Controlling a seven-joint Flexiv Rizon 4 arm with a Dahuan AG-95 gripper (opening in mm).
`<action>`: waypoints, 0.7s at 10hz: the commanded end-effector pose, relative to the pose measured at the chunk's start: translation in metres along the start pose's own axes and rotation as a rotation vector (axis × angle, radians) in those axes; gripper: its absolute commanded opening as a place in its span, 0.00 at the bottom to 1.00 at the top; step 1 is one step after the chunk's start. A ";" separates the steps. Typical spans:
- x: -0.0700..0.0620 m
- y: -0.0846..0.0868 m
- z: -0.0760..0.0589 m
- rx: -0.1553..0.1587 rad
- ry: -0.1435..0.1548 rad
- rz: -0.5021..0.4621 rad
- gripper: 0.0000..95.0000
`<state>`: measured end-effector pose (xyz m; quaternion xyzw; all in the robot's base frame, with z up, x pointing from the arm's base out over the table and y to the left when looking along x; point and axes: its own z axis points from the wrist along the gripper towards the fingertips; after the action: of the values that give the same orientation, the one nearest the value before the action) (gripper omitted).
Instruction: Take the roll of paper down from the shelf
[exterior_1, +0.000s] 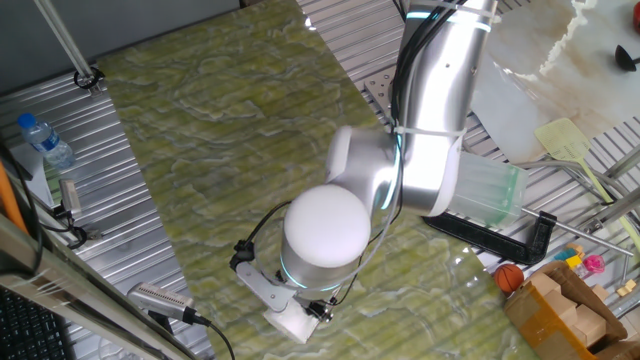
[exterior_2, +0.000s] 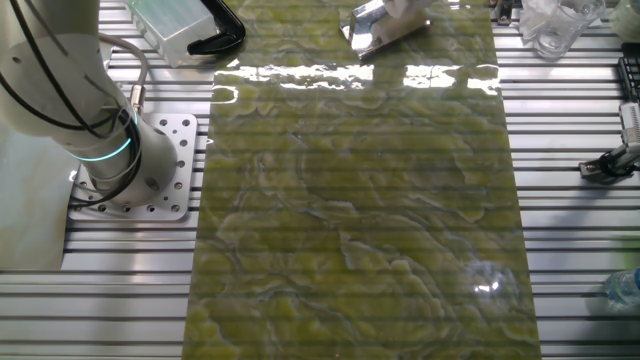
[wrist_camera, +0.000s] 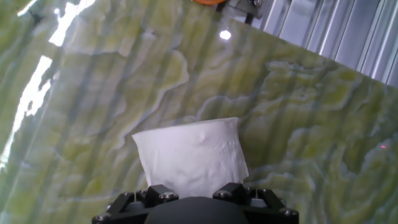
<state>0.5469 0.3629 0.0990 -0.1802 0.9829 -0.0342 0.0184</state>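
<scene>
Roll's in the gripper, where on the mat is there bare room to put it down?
The green mat lies bare between the arm base and the right rails. The far edge is crowded: shelf, black clamp, plastic box. The roll of paper hangs over bare mat.

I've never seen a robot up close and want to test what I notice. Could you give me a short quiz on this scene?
1. True or false: the pincer grips the roll of paper.
2. The mat below the roll is: A) green and marbled, B) plain red, C) black.
3. Fill in: the plastic bottle at the table's edge has a ___ cap.

Key: 1 true; 2 A; 3 blue.
</scene>
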 end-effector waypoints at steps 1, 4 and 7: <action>-0.005 0.001 -0.003 0.000 -0.008 -0.004 0.00; -0.010 0.001 -0.007 -0.005 -0.043 -0.021 0.00; -0.011 0.002 -0.007 -0.015 -0.086 -0.035 0.00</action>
<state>0.5570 0.3694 0.1057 -0.1987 0.9781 -0.0210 0.0579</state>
